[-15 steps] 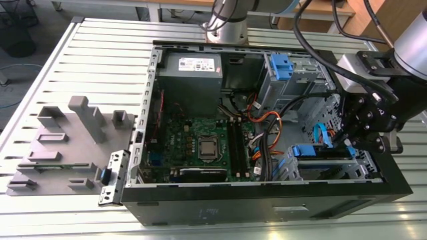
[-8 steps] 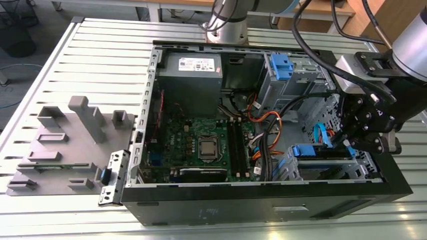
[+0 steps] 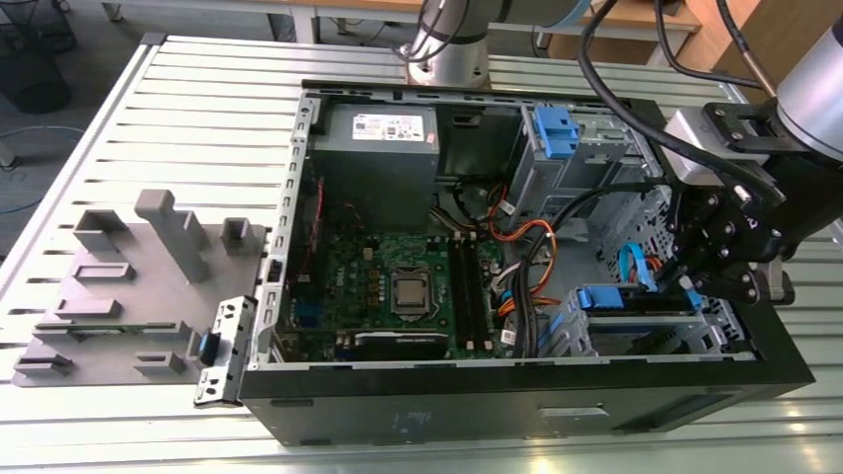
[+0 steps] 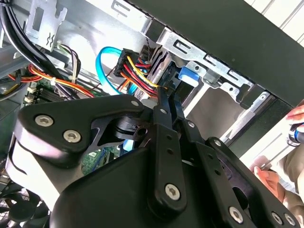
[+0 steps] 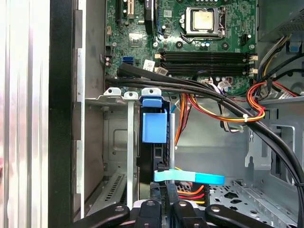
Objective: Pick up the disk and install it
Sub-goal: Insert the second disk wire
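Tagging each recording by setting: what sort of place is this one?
Probably a robotics lab or workshop test cell: an opened desktop computer case lies on a slotted metal table, a robot arm's base stands beyond it, and a grey fixture block sits beside it.

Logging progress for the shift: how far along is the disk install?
Done: the disk stands edge-on in the drive cage. In hand: the gripper is at its rear edge, by the cyan cable. Left: full seating cannot be confirmed.

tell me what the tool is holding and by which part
Cannot be told: the tool is at the disk in the drive bay, but contact is hidden.
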Available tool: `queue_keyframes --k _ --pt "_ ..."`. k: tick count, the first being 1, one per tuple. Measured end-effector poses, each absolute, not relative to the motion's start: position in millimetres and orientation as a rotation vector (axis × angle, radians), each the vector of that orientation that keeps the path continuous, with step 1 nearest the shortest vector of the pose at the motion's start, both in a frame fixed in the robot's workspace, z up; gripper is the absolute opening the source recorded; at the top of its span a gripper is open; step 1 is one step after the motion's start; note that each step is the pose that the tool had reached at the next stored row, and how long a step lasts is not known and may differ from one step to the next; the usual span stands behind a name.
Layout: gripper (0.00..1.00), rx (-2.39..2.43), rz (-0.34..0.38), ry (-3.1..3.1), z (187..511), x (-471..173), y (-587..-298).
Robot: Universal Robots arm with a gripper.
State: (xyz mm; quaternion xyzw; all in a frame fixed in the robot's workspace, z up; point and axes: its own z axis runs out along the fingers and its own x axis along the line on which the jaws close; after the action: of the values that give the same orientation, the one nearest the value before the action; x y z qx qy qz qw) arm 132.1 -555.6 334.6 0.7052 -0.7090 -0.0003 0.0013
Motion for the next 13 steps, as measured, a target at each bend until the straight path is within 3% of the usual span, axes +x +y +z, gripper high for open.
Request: queue_keyframes --k 13 --pt "0.16 2.207 -0.002 -2.233 333.7 130.4 -556.1"
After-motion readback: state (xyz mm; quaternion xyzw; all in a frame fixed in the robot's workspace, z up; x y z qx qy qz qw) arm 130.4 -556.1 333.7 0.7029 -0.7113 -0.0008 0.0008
